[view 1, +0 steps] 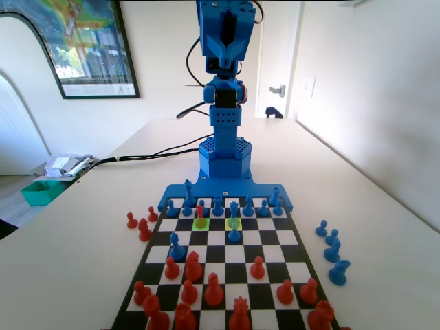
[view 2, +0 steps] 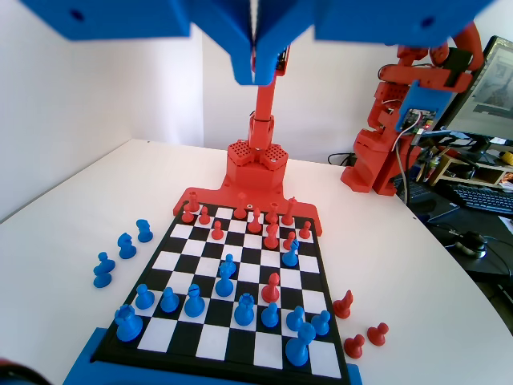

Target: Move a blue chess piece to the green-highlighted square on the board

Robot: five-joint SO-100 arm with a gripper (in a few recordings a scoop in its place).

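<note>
**Gripper high and empty, piece far below it**

Desk carries the board, which butts against the blue arm's base at the far end of the fixed view. Red pieces crowd the near rows there; blue pieces hold the far rows. Captured blue pieces sit off the right edge in the fixed view, a few red ones off the left.

Two highlights in the second row from the arm: the green square left of centre with a red pawn on it, a paler yellow-green one to its right.

The blue piece, slim and upright, stands one square nearer the camera than the paler square, its top overlapping it in the picture. I can't tell whether the base reaches into it.

Gripper hangs at the top of the wrist view, jaws pressed together, nothing between them, well above the board.

Key relation: the piece lies well below the gripper, on the arm's side of the board, long axis vertical. My read: jaws must spread, then drop straight over the narrow top, clear of the blue neighbours.
</note>
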